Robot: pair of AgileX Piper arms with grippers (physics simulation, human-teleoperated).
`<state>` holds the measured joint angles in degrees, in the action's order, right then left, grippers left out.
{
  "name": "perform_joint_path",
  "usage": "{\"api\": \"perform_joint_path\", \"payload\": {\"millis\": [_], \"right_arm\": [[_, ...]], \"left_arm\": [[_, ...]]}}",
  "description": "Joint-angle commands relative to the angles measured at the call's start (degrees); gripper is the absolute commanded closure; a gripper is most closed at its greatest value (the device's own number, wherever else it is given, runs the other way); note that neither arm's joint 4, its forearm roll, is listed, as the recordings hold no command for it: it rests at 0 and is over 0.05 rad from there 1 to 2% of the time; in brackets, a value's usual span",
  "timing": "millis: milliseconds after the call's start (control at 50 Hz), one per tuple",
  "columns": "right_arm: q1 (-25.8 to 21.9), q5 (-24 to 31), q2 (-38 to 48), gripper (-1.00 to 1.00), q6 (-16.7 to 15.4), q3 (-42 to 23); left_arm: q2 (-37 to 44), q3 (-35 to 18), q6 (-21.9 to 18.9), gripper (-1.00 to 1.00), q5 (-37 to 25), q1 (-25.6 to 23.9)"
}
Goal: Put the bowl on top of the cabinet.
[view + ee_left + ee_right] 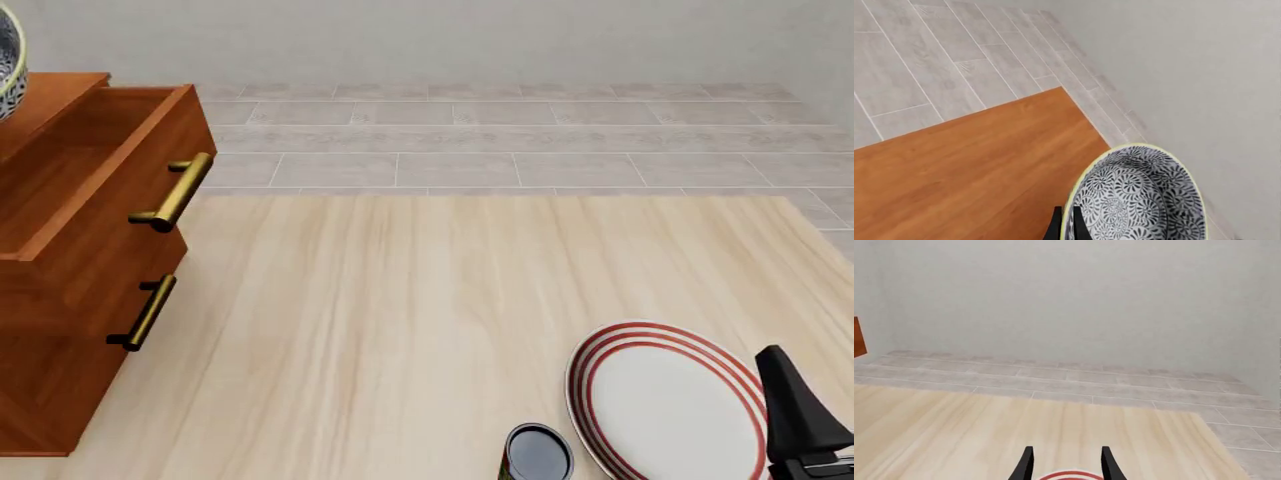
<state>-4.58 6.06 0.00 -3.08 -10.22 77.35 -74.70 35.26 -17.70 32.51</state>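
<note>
The bowl (1141,200), white with dark swirls and a pale yellow rim, fills a corner of the left wrist view. My left gripper (1066,227) is shut on its rim, one dark finger on each side of the wall. Below it lies the cabinet's reddish-brown top (954,175). In the front view only a sliver of the bowl (8,60) shows at the far left edge, above the cabinet (80,260); whether it touches the top cannot be told. The left gripper itself is out of the front view. My right gripper (1067,465) is open and holds nothing.
The cabinet's top drawer (80,170) stands pulled out, its brass handle (174,190) jutting over the table. A white plate with red rings (661,405) lies at the near right, beside my right gripper (787,390). A small dark can (537,455) stands left of the plate.
</note>
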Motion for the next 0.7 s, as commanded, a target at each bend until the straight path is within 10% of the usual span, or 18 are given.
{"api": "perform_joint_path", "payload": {"millis": [20,560,580,700], "right_arm": [[-0.02,-0.13,0.0,-1.0,0.05,0.17],[-0.18,0.25,0.0,-1.0,-0.19,-0.56],[-0.2,0.35,0.0,-1.0,-0.12,-0.67],[-0.23,0.45,0.0,-1.0,-0.26,-0.86]], "left_arm": [[1.82,0.26,-1.17,1.0,0.23,-0.06],[3.46,1.36,-0.98,1.0,1.36,-0.98],[3.56,1.42,-0.78,-1.0,1.31,-1.11],[3.27,1.74,-0.65,-1.0,1.43,-1.98]]}}
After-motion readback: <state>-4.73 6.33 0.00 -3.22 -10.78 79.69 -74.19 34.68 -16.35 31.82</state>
